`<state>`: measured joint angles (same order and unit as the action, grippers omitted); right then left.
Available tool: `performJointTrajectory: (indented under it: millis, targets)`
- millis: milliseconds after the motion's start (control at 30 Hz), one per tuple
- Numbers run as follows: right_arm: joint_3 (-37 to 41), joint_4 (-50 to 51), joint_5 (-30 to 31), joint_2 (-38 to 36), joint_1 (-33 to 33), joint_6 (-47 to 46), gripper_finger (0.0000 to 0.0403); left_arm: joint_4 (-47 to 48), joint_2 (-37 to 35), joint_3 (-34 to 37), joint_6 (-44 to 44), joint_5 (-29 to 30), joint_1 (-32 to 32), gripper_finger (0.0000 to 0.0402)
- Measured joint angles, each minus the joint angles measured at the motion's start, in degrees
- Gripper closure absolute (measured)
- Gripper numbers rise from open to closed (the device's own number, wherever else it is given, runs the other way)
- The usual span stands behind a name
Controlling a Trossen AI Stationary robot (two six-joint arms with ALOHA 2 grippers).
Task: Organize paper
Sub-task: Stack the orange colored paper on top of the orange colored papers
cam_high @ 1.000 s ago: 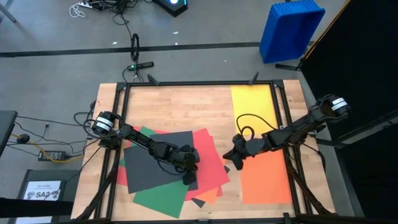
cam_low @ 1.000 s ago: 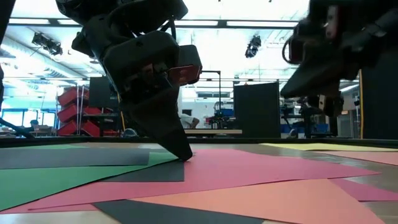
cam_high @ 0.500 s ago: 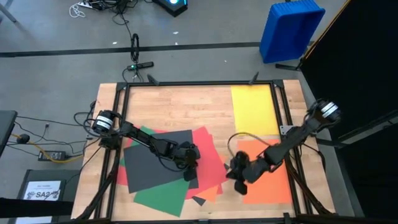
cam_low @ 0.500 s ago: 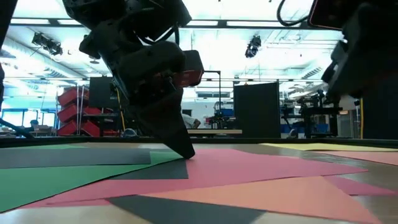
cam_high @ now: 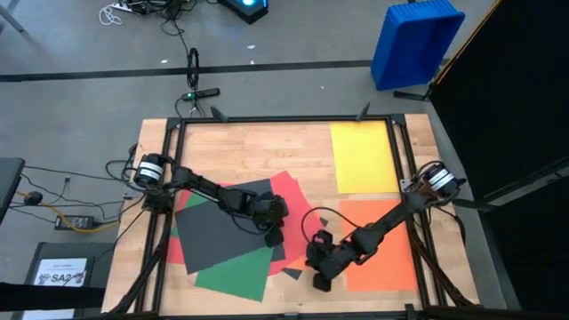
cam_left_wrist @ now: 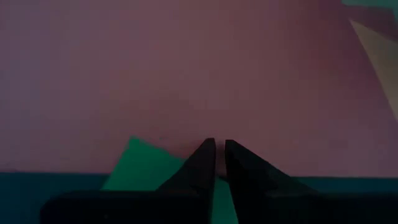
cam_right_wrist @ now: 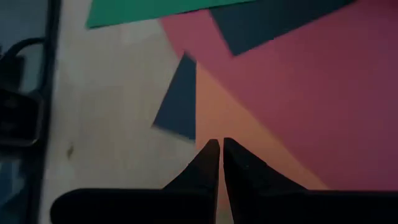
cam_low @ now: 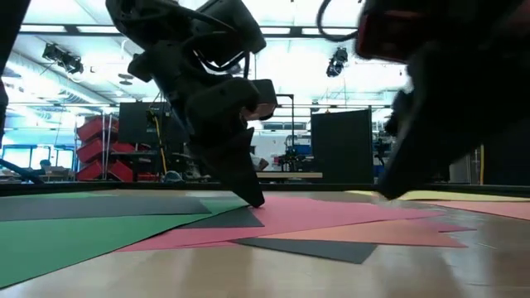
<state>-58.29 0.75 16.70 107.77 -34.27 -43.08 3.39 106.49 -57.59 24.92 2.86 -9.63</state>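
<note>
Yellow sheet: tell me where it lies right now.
In the high view the yellow sheet lies alone at the table's far right corner, just beyond the orange sheet, clear of the mixed pile.

Two slim, matt black, jointed arms; each carries a silver-white ring collar at its base joint, well back from its claw. The left gripper (cam_high: 272, 236) and right gripper (cam_high: 317, 274) are black, ending in two flat wedge-shaped fingers (cam_left_wrist: 202, 165) tapering to points. A thin black cable loops from the right forearm just behind its claw.
</note>
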Motion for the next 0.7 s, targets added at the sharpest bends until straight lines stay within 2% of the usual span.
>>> performJointTrajectory:
  millis: [200,367,700]
  targets:
    - [-0.4,0.5,-3.4,3.1,1.5,-0.6,0.0403,1.8,0.1,-0.8,-2.1,0.0,2.0,0.0378]
    - [-0.4,0.6,-3.6,3.2,0.1,-1.2,0.0403,5.5,-0.1,-1.0,-2.7,0.2,4.1,0.0378]
    - [-1.2,1.5,-10.4,3.1,-3.0,-2.5,0.0403,7.3,-0.2,-1.0,-9.8,3.5,10.1,0.0378]
